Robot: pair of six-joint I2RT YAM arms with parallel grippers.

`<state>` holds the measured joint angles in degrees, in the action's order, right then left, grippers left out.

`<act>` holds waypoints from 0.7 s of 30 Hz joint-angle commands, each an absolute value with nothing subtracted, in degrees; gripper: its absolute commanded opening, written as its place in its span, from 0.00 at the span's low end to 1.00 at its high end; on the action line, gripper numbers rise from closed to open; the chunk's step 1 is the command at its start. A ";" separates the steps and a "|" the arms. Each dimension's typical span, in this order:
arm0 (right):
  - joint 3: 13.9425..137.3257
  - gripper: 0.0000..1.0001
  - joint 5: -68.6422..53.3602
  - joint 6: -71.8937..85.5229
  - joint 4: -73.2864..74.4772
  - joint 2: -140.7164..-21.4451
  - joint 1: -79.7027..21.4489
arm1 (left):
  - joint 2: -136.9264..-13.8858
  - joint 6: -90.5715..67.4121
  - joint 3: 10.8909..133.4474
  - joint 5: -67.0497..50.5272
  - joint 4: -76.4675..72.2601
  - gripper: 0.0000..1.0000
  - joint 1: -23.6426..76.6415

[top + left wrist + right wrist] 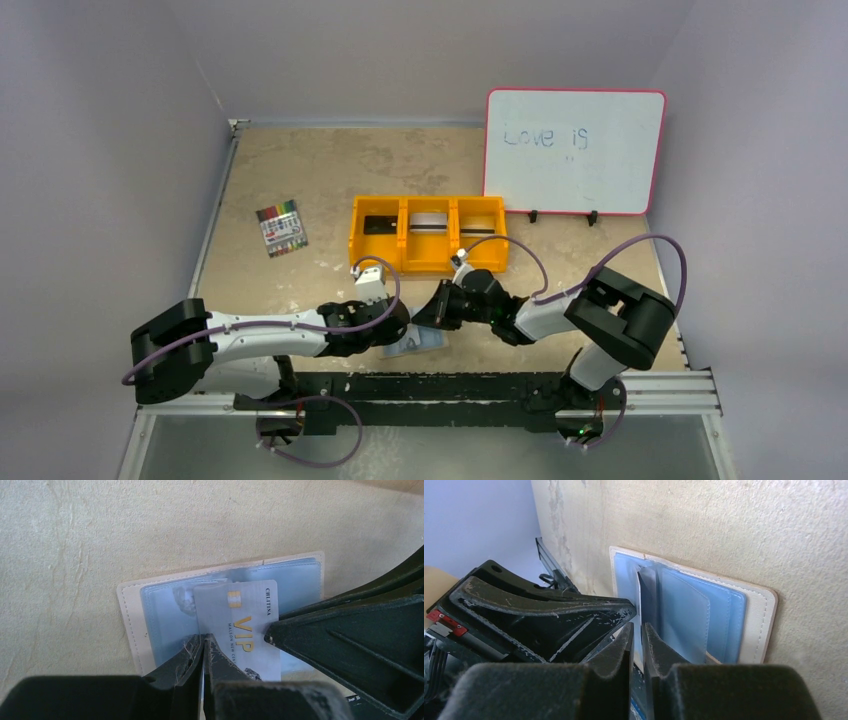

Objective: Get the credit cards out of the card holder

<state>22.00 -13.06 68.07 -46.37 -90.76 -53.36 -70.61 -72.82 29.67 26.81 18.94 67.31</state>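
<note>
An open card holder (pixel 418 344) lies flat on the counter (pixel 300 180) just in front of the arms' bases, blue inside facing up. A grey VIP card (pixel 240 625) sticks partly out of its pocket. The right hand (pixel 636 637) is narrow and appears to pinch one card edge. The left hand (pixel 202 647) has its fingers nearly together at the opposite edge; whether it grips is unclear. The step in hand seems to be pulling this card out. The next move calls for sliding it clear while the holder stays down.
</note>
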 commanded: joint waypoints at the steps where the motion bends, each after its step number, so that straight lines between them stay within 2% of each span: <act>1: 24.30 0.14 -14.06 66.89 -47.48 -90.88 -53.71 | -70.50 -72.53 30.24 27.44 19.96 0.03 67.54; 7: 24.53 0.12 -15.05 66.56 -47.96 -91.39 -53.72 | -70.50 -72.57 30.33 27.47 20.03 0.03 67.58; 11: 25.36 0.18 -15.96 66.08 -46.97 -92.05 -53.70 | -70.46 -72.51 30.32 27.57 20.09 0.03 67.59; 14: 25.91 0.18 -15.91 65.92 -45.77 -92.20 -53.78 | -70.22 -72.67 30.25 27.70 20.28 0.03 67.59; 16: 25.93 0.16 -15.82 65.84 -45.41 -92.20 -53.71 | -69.97 -72.77 30.17 27.77 20.35 0.03 67.59; 21: 25.93 0.00 -14.92 65.75 -44.55 -91.50 -53.77 | -69.42 -73.01 30.06 28.04 20.65 0.03 67.59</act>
<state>24.14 -14.55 66.59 -44.60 -92.42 -53.36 -70.52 -72.84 29.67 26.94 19.07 67.31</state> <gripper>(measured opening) 0.066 0.034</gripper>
